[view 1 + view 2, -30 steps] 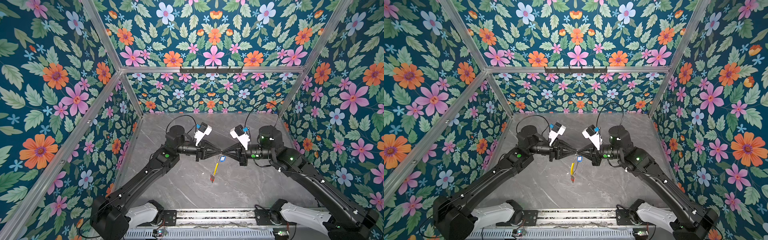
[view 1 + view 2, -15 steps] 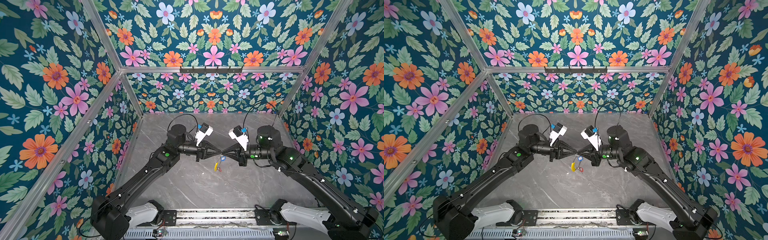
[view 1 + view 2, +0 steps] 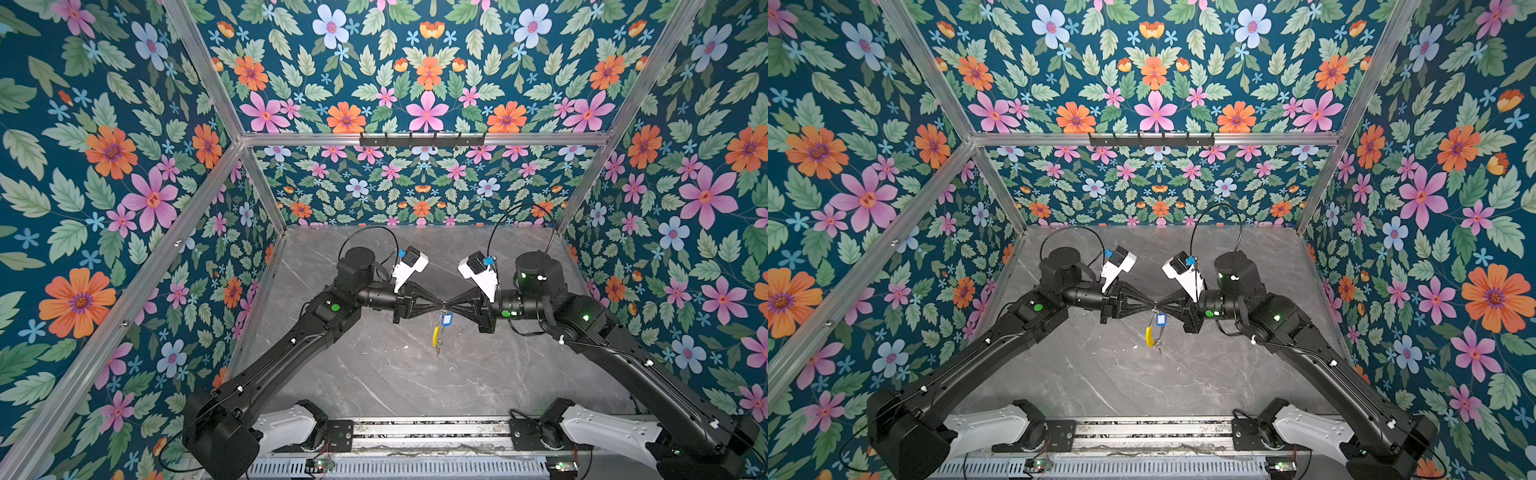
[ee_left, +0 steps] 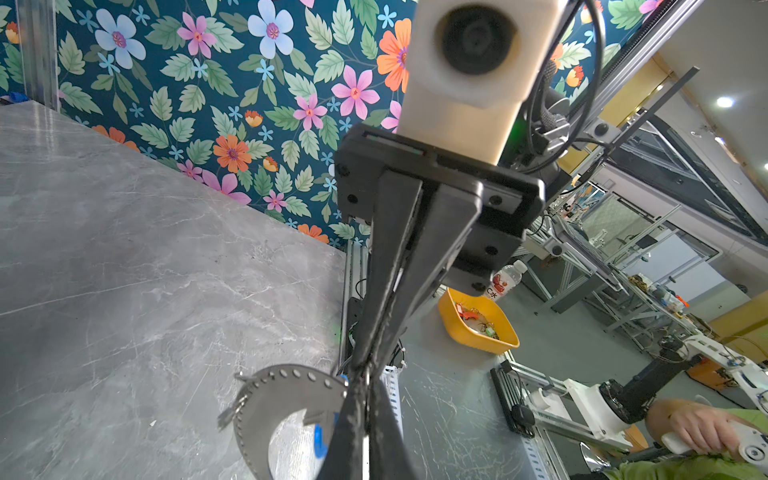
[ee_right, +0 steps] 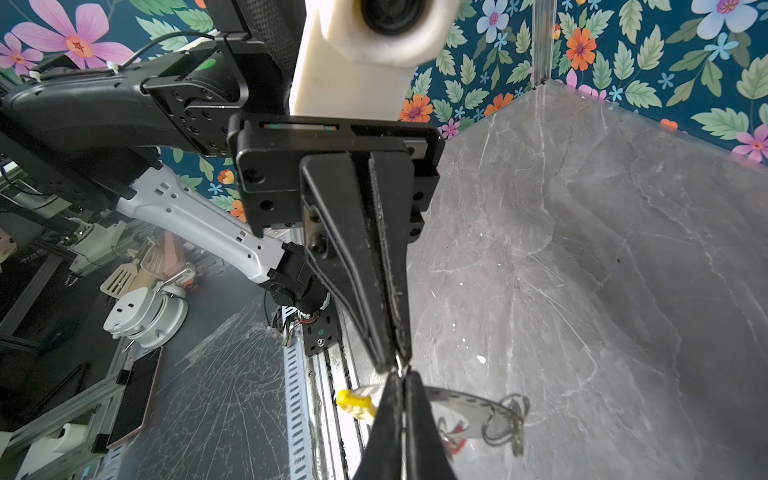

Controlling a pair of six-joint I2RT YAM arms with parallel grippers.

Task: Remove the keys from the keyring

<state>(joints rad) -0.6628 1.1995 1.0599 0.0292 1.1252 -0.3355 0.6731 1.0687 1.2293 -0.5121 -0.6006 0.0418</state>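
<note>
We see the left fingers (image 3: 438,306) and the right fingers (image 3: 452,306) meeting tip to tip in mid-air over the middle of the desk (image 3: 374,374). Each arm reaches in level from its own side. Both pairs are clenched tight with no gap between the pads, and both pinch the keyring (image 5: 465,401) at its top, so the hoop hangs straight down below the meeting point.

Up close it reads as a flat silver band pierced with a row of small holes (from above it is seen nearly edge-on). Its yellow sleeve (image 3: 435,336) sits on the left side of the hoop, just below the fingertips. The blue tag (image 3: 446,319) hangs right beside it, a little higher and to the right. The red tag (image 3: 1159,351) is the lowest part of the bundle, on the near side.

The keys (image 3: 1158,344) are on the hoop, dangling among small split rings (image 5: 507,419). They are too small in the top views to tell apart. The lowest tag hangs clear of the desk.
</note>
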